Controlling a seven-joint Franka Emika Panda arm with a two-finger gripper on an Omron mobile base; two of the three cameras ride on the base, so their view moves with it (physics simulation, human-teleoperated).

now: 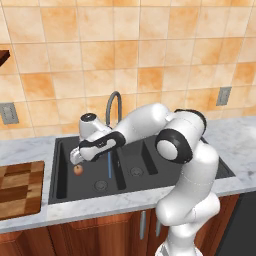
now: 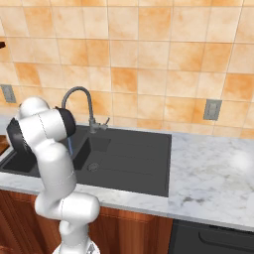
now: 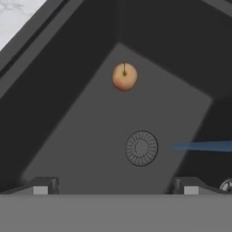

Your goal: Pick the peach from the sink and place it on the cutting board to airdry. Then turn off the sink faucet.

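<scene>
Spread hand (image 3: 115, 186) hovers above the peach (image 3: 124, 76) in the sink (image 1: 65, 190); a glancing grip could roll it off

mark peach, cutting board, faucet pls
peach (image 3: 124, 76), hand view, middle of the fruit.
cutting board (image 1: 17, 187), left base view, bare checkered top.
sink faucet (image 2: 79, 90), right base view, top of the arched spout.

The hand (image 1: 76, 156) hovers just above the peach (image 1: 78, 169) in the sink (image 1: 62, 172).
</scene>
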